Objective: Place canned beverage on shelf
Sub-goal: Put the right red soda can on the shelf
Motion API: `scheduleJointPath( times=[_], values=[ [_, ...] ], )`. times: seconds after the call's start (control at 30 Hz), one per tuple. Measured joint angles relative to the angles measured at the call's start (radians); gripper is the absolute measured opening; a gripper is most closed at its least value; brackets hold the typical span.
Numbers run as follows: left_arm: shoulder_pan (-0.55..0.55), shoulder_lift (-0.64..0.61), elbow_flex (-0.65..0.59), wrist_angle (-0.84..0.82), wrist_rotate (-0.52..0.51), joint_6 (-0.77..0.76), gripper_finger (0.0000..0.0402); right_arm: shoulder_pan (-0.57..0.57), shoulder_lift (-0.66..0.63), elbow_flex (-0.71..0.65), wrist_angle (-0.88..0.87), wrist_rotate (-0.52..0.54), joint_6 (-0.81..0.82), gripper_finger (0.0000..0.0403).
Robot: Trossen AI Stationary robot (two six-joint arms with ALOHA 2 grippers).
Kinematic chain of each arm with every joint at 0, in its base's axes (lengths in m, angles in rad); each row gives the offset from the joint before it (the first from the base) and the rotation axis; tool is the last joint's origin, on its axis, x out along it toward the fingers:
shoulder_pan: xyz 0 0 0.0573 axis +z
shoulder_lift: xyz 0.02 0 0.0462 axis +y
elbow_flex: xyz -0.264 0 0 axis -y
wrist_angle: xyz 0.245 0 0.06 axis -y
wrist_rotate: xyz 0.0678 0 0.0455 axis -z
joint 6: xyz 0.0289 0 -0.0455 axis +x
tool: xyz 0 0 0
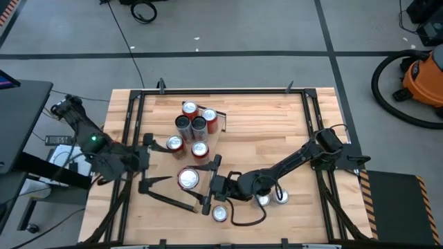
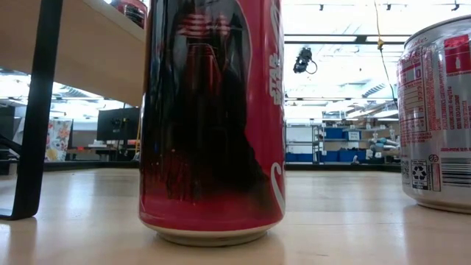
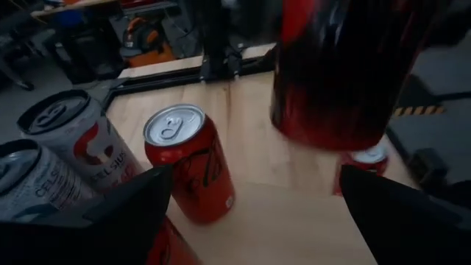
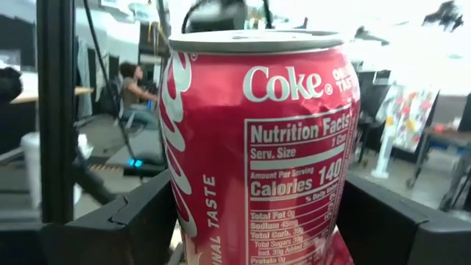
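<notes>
The placing step is in hand. A red Coke can [image 4: 257, 147] is enclosed between the fingers of the right gripper [image 1: 205, 185], which are closed around its sides while it is held upright above the table [image 1: 277, 131]. Next, lowering the can onto the shelf [image 2: 88, 40] and letting go are called for. The left gripper [image 1: 147, 160] has its fingers wide open beside other cans, holding nothing.

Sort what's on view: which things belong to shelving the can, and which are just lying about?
Job: red Coke can, between the right gripper's jaws; pale wood plank shelf; open left gripper nearby.
Lying about: silver-topped cans beside the right arm; orange vacuum cleaner on the floor.
</notes>
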Motion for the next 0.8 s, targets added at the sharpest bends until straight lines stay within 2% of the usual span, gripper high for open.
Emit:
scheduleJointPath(
  times=[0.2, 0.37, 0.63, 0.8],
  values=[
    [-0.071, -0.047, 0.0, 0.001, 0.013, -0.017, 0.04, -0.018, 0.005, 0.0, -0.178, 0.012, 0.172, 0.0318],
    [-0.097, -0.043, 0.0, 0.002, 0.013, -0.005, 0.04, -0.018, 0.007, 0.0, -0.313, 0.093, 0.319, 0.0318],
    [-0.098, -0.037, 0.0, 0.021, 0.018, 0.01, 0.04, 0.014, 0.111, 0.0, -0.24, 0.18, 0.363, 0.0318],
    [-0.098, -0.031, 0.0, 0.029, 0.066, 0.007, 0.04, 0.018, 0.106, 0.003, -0.216, 0.225, 0.391, 0.0318]
  ],
)
